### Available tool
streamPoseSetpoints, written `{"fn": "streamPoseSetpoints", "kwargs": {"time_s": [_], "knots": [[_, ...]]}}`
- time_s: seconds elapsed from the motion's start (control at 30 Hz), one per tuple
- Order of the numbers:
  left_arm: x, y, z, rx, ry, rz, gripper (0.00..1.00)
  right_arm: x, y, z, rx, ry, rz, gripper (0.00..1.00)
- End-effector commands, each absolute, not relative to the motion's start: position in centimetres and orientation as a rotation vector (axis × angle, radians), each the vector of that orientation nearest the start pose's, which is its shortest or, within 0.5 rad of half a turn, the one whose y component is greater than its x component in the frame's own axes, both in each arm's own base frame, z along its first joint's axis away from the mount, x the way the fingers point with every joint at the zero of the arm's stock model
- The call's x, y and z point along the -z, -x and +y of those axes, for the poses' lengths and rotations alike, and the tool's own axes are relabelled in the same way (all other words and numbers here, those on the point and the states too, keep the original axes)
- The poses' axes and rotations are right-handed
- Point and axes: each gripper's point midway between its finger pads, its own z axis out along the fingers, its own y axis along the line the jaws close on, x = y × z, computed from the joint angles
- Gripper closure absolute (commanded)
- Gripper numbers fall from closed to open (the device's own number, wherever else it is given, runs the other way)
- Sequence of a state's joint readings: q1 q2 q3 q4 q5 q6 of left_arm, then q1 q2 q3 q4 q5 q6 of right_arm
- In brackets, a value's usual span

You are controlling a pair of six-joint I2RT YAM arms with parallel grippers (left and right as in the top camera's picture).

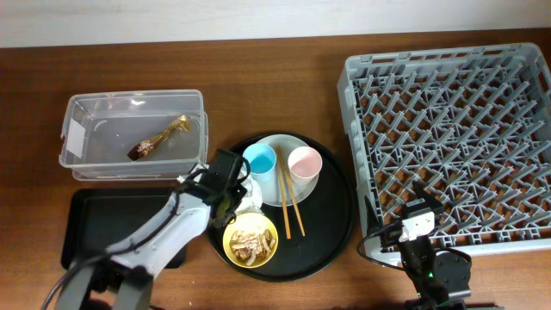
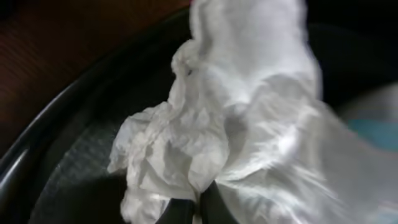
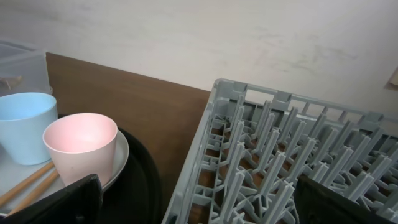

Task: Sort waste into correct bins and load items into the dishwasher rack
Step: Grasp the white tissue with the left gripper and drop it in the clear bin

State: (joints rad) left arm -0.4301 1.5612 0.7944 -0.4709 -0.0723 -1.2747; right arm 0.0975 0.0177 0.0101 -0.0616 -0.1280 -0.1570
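Note:
My left gripper (image 1: 231,196) is shut on a crumpled white paper wrapper (image 1: 250,197) at the left side of the round black tray (image 1: 331,215). The paper fills the left wrist view (image 2: 236,112), pinched between the jaws (image 2: 189,210). On the tray stand a light blue cup (image 1: 258,159) and a pink cup (image 1: 304,164) on a pale plate (image 1: 284,142), with wooden chopsticks (image 1: 290,202) and a yellow bowl (image 1: 229,238) of brown food scraps (image 1: 250,241). My right gripper (image 1: 419,220) is open and empty by the grey rack's (image 1: 448,53) front-left corner.
A clear tub (image 1: 112,102) at the back left holds a silver-gold wrapper (image 1: 159,139). A shallow black rectangular tray (image 1: 103,215) lies in front of it, under my left arm. The right wrist view shows the rack's corner (image 3: 205,155), the pink cup (image 3: 81,146) and the blue cup (image 3: 25,124).

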Motion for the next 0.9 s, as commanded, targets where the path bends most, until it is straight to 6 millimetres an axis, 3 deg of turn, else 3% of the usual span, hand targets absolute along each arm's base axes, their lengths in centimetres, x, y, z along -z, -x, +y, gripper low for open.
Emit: {"fn": "streamPoseSetpoints", "kwargs": {"time_s": [0.0, 0.07, 0.1, 0.17, 0.2, 0.23, 0.3, 0.33, 0.4, 0.43, 0.47, 0.5, 0.53, 0.63, 0.7, 0.73, 0.8, 0.83, 0.87], "knots": [[-9.0, -30.3, -12.7, 0.494, 0.979, 2.467, 0.99, -15.7, -24.3, 4.3, -0.054, 0.286, 1.62, 0.01], [-15.4, -30.5, -11.7, 0.57, 0.832, 2.292, 0.99, -15.7, -24.3, 4.3, -0.055, 0.286, 1.62, 0.01], [-17.7, -30.5, -10.6, 0.564, 0.833, 2.197, 0.99, -15.7, -24.3, 4.3, -0.054, 0.286, 1.62, 0.01], [-24.5, -30.6, -5.5, 0.476, 0.831, 1.882, 0.99, -15.7, -24.3, 4.3, -0.055, 0.286, 1.62, 0.01], [-26.9, -31.1, -3.4, 0.404, 0.811, 1.773, 0.99, -15.7, -24.3, 4.3, -0.054, 0.286, 1.62, 0.01], [-28.0, -31.8, -1.9, 0.36, 0.809, 1.713, 0.99, -15.7, -24.3, 4.3, -0.054, 0.286, 1.62, 0.01], [-27.3, -33.6, 0.5, 0.301, 0.877, 1.679, 0.99, -15.7, -24.3, 4.3, -0.054, 0.286, 1.62, 0.01], [-25.7, -35.2, 1.6, 0.273, 0.913, 1.697, 0.99, -15.7, -24.3, 4.3, -0.055, 0.286, 1.62, 0.01], [-21.8, -38.4, 2.5, 0.248, 0.904, 1.789, 0.99, -15.7, -24.3, 4.3, -0.054, 0.286, 1.62, 0.01], [-17.9, -41.0, 2.7, 0.249, 0.858, 1.886, 0.98, -15.7, -24.3, 4.3, -0.054, 0.286, 1.62, 0.01], [-15.4, -42.1, 2.3, 0.284, 0.835, 1.95, 0.97, -15.7, -24.3, 4.3, -0.055, 0.286, 1.62, 0.01], [-14.3, -42.3, 2.6, 0.278, 0.848, 1.974, 0.92, -15.7, -24.3, 4.3, -0.054, 0.286, 1.62, 0.02], [-14.3, -42.3, 2.8, 0.274, 0.851, 1.972, 0.88, -15.7, -24.3, 4.3, -0.054, 0.286, 1.62, 0.01], [-14.8, -42.6, 2.6, 0.277, 0.814, 1.964, 0.44, -15.7, -24.3, 4.3, -0.054, 0.286, 1.62, 0.02], [-16.8, -42.0, 1.7, 0.34, 0.775, 1.95, 0.4, -15.7, -24.3, 4.3, -0.054, 0.286, 1.62, 0.01], [-19.4, -40.9, 0.2, 0.443, 0.712, 1.941, 0.4, -15.7, -24.3, 4.3, -0.054, 0.286, 1.62, 0.01], [-23.0, -38.1, -2.7, 0.62, 0.597, 1.949, 0.42, -15.7, -24.3, 4.3, -0.054, 0.286, 1.62, 0.01], [-24.4, -36.2, -4.1, 0.696, 0.55, 1.974, 0.51, -15.7, -24.3, 4.3, -0.055, 0.286, 1.62, 0.01], [-24.8, -33.8, -5.6, 0.753, 0.517, 2.033, 0.52, -15.7, -24.3, 4.3, -0.054, 0.286, 1.62, 0.01]]}}
